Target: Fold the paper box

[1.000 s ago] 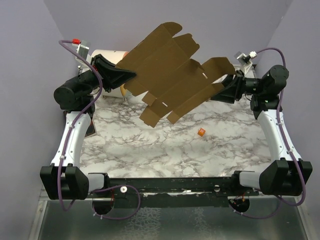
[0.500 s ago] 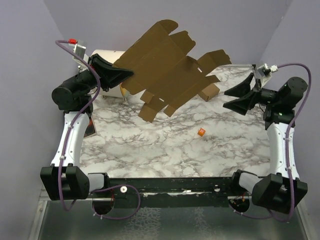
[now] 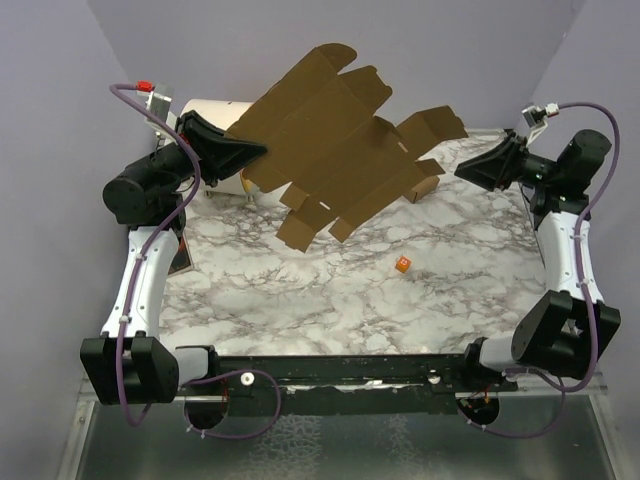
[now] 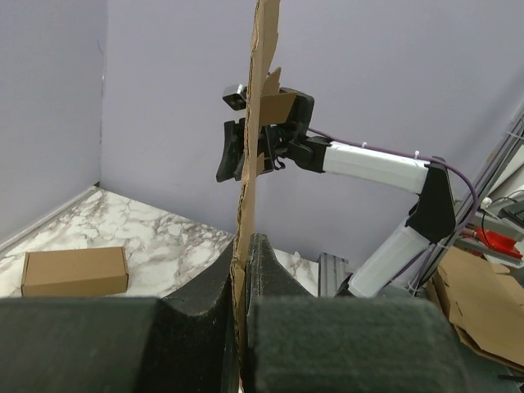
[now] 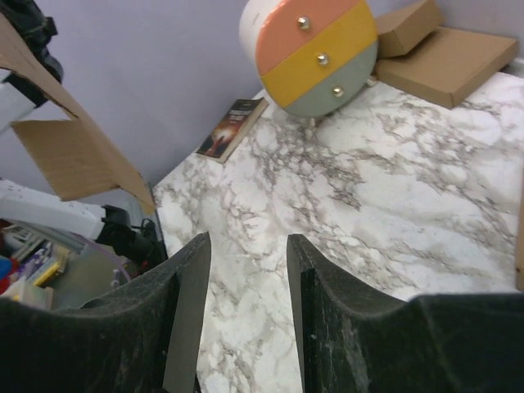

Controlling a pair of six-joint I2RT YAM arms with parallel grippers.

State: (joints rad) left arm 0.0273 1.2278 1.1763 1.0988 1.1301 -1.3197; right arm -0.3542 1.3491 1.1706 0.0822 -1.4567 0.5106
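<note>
Now the left hand (image 3: 250, 152) pinches one edge of the flat paper box (image 3: 340, 140), holding it aloft out in front of it. The right hand (image 3: 470, 168) hangs apart, jaws parted, empty. Gripped at one edge only, the paper box may sag, twist or slip.

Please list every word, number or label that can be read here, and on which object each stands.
No text is readable.
The flat dark book: cover print too blurred to read.
The small orange cube: a pale mark on top, too small to read.
The brown die-cut cardboard sheet: plain, no print visible.
</note>
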